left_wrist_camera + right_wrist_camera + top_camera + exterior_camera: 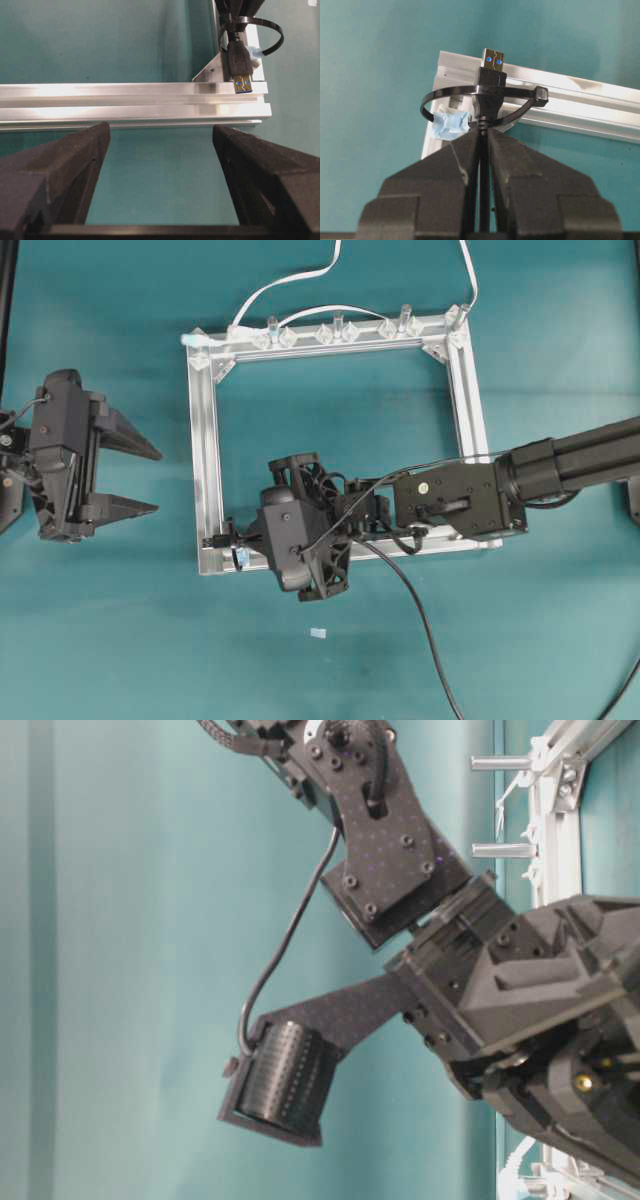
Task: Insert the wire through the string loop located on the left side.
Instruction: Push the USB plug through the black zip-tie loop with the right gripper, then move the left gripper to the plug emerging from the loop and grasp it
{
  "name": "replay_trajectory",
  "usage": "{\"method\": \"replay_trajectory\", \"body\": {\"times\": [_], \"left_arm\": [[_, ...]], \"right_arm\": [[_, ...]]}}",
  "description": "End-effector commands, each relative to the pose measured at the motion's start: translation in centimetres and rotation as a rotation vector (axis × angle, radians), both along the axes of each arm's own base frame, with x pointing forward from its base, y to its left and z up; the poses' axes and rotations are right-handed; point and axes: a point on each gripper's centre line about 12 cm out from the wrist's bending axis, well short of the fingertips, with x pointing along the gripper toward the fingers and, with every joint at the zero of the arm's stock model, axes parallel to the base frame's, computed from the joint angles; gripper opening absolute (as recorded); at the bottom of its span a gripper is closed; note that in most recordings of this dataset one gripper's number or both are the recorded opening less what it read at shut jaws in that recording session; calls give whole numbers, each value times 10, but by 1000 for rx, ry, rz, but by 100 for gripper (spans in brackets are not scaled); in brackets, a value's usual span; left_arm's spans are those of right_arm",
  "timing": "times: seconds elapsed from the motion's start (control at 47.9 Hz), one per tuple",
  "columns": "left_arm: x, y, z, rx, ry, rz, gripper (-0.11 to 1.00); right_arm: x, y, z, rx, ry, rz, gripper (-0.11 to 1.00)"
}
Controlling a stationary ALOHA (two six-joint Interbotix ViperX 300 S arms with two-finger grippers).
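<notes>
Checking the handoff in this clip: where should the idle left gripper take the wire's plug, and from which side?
Probably the plug on its black housing past the string loop, leaving the metal tip free. Come from outside the frame, where the open left gripper already faces it; the right gripper holds the wire behind.

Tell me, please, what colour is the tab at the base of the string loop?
Pale blue tab, clearest in the right wrist view.

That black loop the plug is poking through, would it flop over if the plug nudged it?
Probably not much: the string loop holds an open, springy arc unsupported. It may swing, though, since only pale-blue tape anchors it. The wire likely droops behind its stiff plug.
</notes>
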Motion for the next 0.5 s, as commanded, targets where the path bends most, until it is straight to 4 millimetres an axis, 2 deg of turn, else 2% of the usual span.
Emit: {"method": "replay_trajectory", "body": {"times": [0.0, 0.271, 0.48], "left_arm": [[6, -2, 9, -4, -30, -7, 84], [8, -20, 14, -18, -35, -76, 84], [0, -35, 9, -49, 29, -119, 84]], "right_arm": [[7, 0, 19, 2, -52, 0, 9], [7, 0, 19, 2, -54, 0, 9], [7, 0, 19, 2, -54, 0, 9]]}}
